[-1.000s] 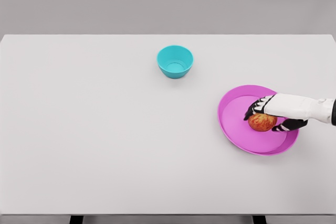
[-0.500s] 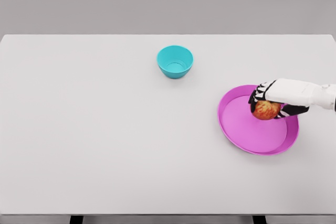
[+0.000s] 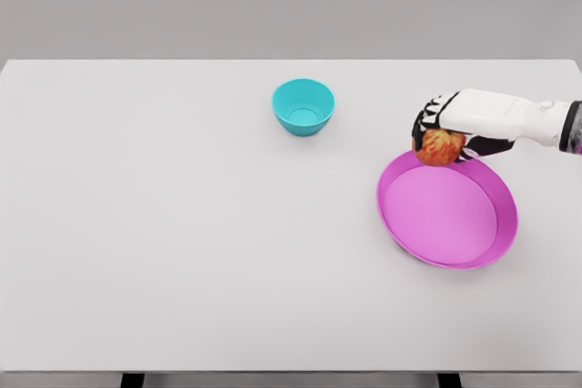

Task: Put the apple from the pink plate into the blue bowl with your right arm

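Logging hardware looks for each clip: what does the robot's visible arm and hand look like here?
Only the right arm shows, entering from the right edge. It is a smooth white shell, rounded and tapering toward the wrist, with a dark band near the picture's edge. The right hand has a white back and black fingers with white segments. No cables or markings are visible. The left arm is out of view.

Red-yellow apple [image 3: 438,147] over pink plate [image 3: 447,252] rim; blue bowl [image 3: 303,107] upright.

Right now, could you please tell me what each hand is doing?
Right hand: closed on the apple, held at the far rim of the plate.
Left hand: not in view.
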Robot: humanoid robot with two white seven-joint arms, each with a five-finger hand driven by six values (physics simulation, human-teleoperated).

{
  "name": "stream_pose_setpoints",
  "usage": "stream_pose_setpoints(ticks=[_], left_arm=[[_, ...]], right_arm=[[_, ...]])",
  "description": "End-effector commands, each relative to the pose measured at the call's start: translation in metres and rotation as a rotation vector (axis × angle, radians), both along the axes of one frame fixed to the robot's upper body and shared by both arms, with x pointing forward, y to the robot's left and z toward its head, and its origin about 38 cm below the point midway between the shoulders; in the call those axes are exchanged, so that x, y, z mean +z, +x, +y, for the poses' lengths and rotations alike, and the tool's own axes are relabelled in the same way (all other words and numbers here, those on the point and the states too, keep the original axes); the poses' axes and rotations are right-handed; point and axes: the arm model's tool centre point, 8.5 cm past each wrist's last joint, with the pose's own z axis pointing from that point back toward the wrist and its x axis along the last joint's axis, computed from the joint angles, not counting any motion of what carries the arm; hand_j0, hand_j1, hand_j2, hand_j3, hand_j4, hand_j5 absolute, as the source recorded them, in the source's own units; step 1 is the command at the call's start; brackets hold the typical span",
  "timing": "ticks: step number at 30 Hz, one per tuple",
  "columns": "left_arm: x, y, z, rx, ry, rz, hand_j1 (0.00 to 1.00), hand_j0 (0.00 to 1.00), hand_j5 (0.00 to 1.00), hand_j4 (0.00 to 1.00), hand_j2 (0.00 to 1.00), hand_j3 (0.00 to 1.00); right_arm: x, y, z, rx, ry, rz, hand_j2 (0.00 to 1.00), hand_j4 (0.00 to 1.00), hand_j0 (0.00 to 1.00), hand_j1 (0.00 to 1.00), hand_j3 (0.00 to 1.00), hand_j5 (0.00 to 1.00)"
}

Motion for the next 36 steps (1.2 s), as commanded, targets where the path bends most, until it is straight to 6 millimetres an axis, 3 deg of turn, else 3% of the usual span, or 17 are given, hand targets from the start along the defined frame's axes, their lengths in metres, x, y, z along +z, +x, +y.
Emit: stream_pose_setpoints(ticks=[1, 6, 9, 17, 24, 36], left_arm=[[0.0, 0.0, 0.0, 0.001, 0.0, 0.0, 1.0, 1.0, 1.0, 1.0, 1.0, 1.0], [0.0, 0.0, 0.0, -0.001, 0.0, 0.0, 1.0, 1.0, 1.0, 1.0, 1.0, 1.0], [0.0, 0.0, 0.0, 0.001, 0.0, 0.0, 1.0, 1.0, 1.0, 1.0, 1.0, 1.0], [0.0, 0.0, 0.0, 0.001, 0.0, 0.0, 1.0, 1.0, 1.0, 1.0, 1.0, 1.0], [0.0, 0.0, 0.0, -0.001, 0.0, 0.0, 1.0, 1.0, 1.0, 1.0, 1.0, 1.0], [0.0, 0.0, 0.0, -0.001, 0.0, 0.0, 1.0, 1.0, 1.0, 1.0, 1.0, 1.0]], right_arm=[[-0.006, 0.004, 0.006, -0.001, 0.018, 0.01, 0.46, 0.46, 0.46, 0.46, 0.46, 0.46], [-0.006, 0.02, 0.021, -0.005, 0.061, 0.002, 0.45, 0.45, 0.45, 0.45, 0.45, 0.45], [-0.006, 0.026, 0.025, -0.011, 0.06, -0.004, 0.38, 0.38, 0.38, 0.38, 0.38, 0.38], [-0.011, 0.049, 0.039, -0.035, 0.084, 0.001, 0.38, 0.38, 0.38, 0.38, 0.38, 0.38], [-0.005, 0.054, 0.052, -0.018, 0.094, -0.018, 0.38, 0.38, 0.38, 0.38, 0.38, 0.38], [0.004, 0.067, 0.093, 0.026, 0.093, -0.065, 0.38, 0.38, 0.38, 0.38, 0.38, 0.38]])
